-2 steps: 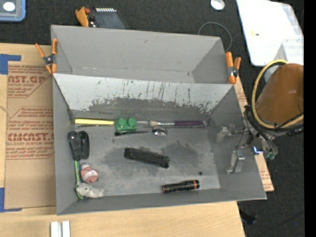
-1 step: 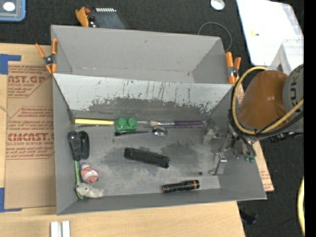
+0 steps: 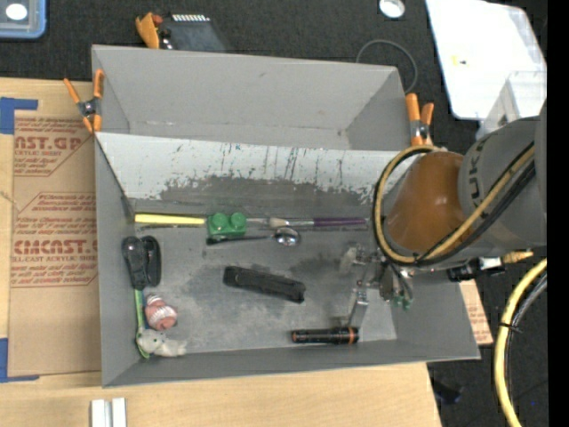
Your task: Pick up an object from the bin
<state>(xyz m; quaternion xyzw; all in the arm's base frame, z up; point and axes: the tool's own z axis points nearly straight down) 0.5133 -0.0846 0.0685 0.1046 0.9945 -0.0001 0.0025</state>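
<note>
Finding the gripper hanging low over the right front of the grey bin, reaching in beneath the arm's orange cover. Not managing to tell whether released or clenched, and seeing nothing plainly grasped. Spotting the nearest thing just below it: a dark marker with a red band, lying flat along the front wall, very near the gripper or perhaps touching, with no way of saying which. Noting a black oblong block lying to the left on bare floor, apart from everything else. Noting also a row further back at the foot of the rear slope: a yellow stick, a green piece, a shiny metal thing and a purple pen. Passing over the small cluster at the left side, well apart from the gripper. Judging the marker the likeliest candidate, and worrying on several counts: coming down off-centre and rolling the round barrel away against the wall; closing near one end rather than the middle and tipping it out on the lift; pressing too deep and jamming against the floor or the front wall just beside; snagging the arm's cables on the right-hand slope while working this close to it.
</note>
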